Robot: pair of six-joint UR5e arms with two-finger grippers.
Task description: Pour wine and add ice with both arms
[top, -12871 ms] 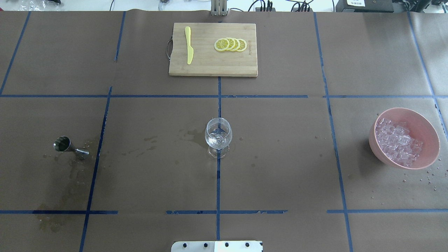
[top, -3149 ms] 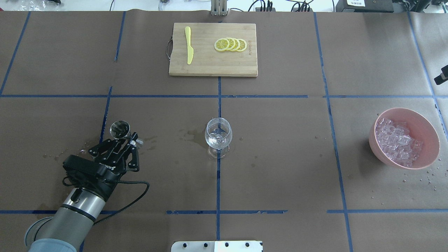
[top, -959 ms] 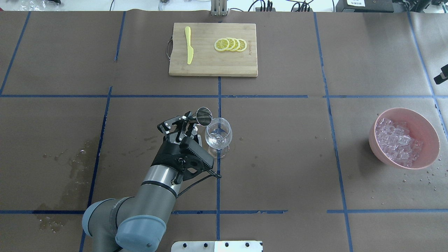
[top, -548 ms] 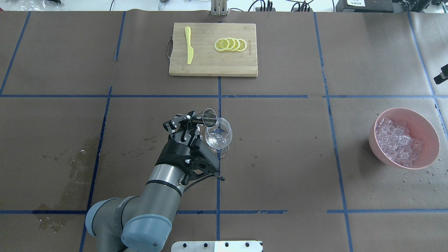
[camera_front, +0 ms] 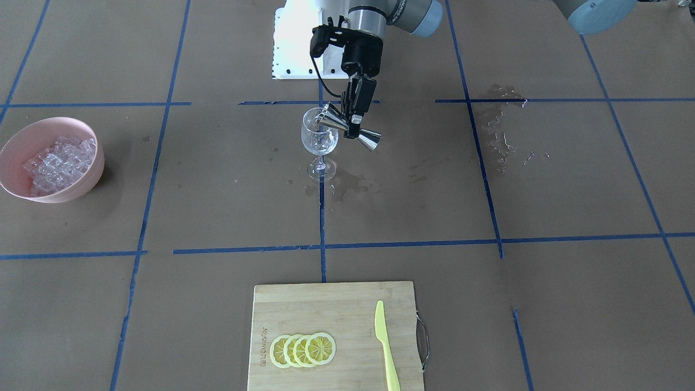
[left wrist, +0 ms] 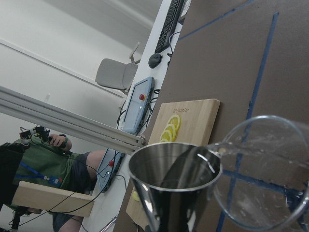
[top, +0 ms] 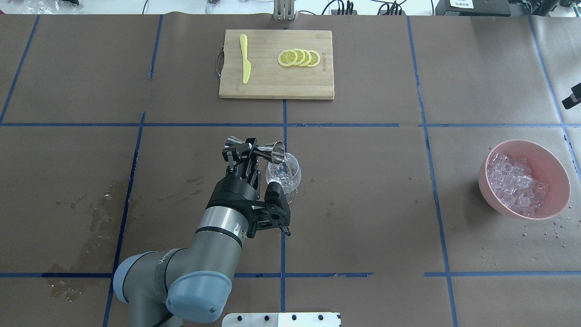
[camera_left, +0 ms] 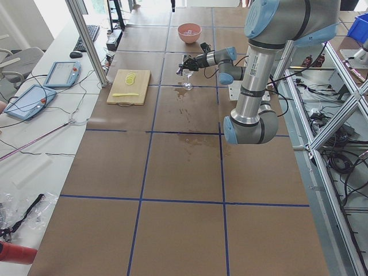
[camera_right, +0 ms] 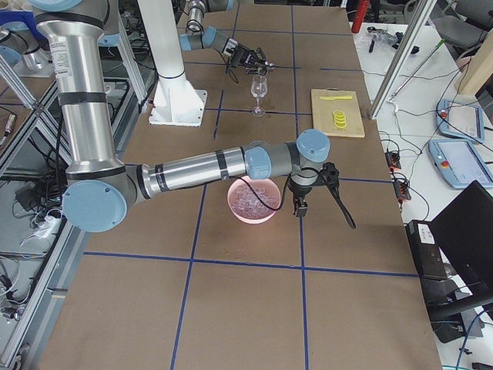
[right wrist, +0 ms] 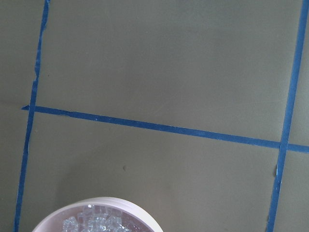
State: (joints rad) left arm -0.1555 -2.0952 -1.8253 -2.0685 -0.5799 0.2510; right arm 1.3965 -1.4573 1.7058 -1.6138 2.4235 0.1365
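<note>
My left gripper (top: 248, 152) is shut on a steel jigger (top: 268, 151), tipped on its side with its mouth at the rim of the clear wine glass (top: 284, 175). The front view shows the same: gripper (camera_front: 354, 120), jigger (camera_front: 351, 130), glass (camera_front: 319, 139). In the left wrist view the jigger's mouth (left wrist: 174, 178) meets the glass rim (left wrist: 270, 159). Clear ice cubes (top: 515, 184) fill a pink bowl (top: 547, 154) at the right. My right gripper (camera_right: 347, 214) hangs beside the bowl (camera_right: 235, 208); I cannot tell whether it is open or shut. The right wrist view shows the ice (right wrist: 96, 223) at its lower edge.
A wooden cutting board (top: 268, 86) at the back centre carries lemon slices (top: 299, 57) and a yellow knife (top: 245, 59). Wet patches (top: 95, 218) mark the paper on the left. The white base block (top: 281, 319) is at the near edge.
My left gripper picked the jigger up from the table's left, carried it to the glass, and in the last second tipped it further until it lies sideways at the rim.
</note>
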